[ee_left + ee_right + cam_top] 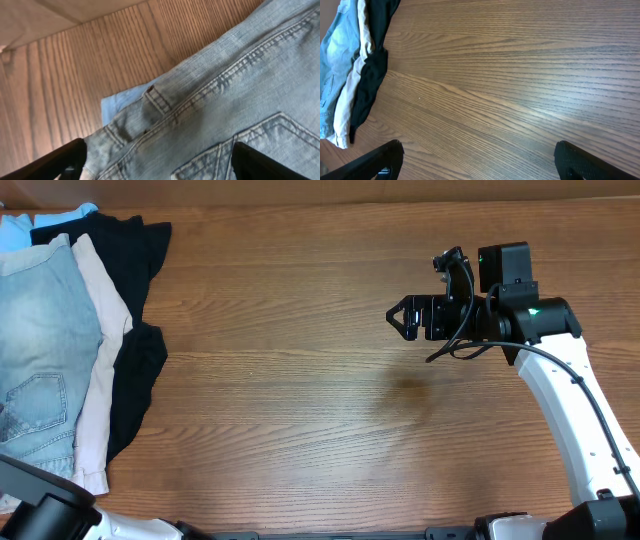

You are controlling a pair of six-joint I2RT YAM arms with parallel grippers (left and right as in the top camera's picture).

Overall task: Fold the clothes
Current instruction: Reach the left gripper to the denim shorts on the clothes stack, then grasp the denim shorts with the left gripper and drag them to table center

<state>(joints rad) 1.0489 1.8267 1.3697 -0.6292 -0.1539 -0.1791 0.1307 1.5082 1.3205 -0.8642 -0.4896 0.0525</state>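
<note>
The pair of light blue faded denim shorts (pixel 40 350) lies at the far left end of the brown wood-grain bench (pixel 330 430). It sits on top of a small pile, and the frame edge cuts off its left side in the overhead view. One stitched back pocket shows near the lower end. Under it, only a long strip of the larger beige shorts (pixel 100 370) shows along the right side. Beneath that, a crumpled black garment (pixel 140 280) spreads out to the right. A scrap of plain pale blue fabric (pixel 60 218) shows at the top of the pile; what it belongs to cannot be told.

From overhead, only a black and white part of the left arm shows in the bottom left corner, and its tool cannot be made out there. In the left wrist view, the left tool (pixel 157 162) hangs close above the denim waistband, with a belt loop (pixel 155 100) between the fingers. Only the two black fingertips (pixel 60 160) show, set wide apart at the bottom corners and clamping nothing. They do not touch the cloth.

The right tool (pixel 405 318) hovers well apart from the pile, above bare bench, its jaws spread wide and empty. Its own camera crops the pile at the upper left corner.
</note>
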